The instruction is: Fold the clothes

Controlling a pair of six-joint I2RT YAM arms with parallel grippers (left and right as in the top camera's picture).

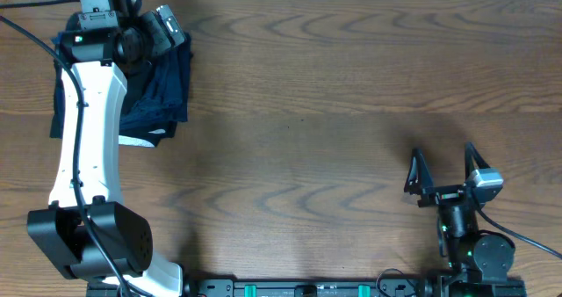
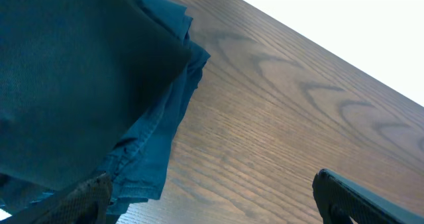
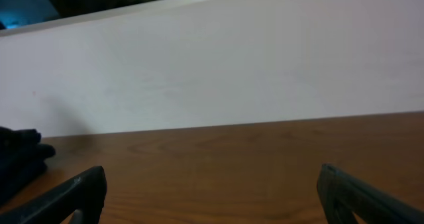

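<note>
Wooden table (image 1: pixel 351 95), left arm (image 1: pixel 88 126) stretched over navy garments (image 1: pixel 171 90), pincer (image 2: pixel 211 184) wide

no readable text, no labels (nothing legible anywhere), no numbers

Left arm (image 1: pixel 83 130) white-shelled, black joints; right gripper (image 1: pixel 442 152) black (grey camera, seemingly).

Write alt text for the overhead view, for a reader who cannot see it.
A wooden table from above: the left arm reaches to the far left corner, over a pile of dark blue garments with white beneath. The right gripper sits open and empty at the near right.
</note>
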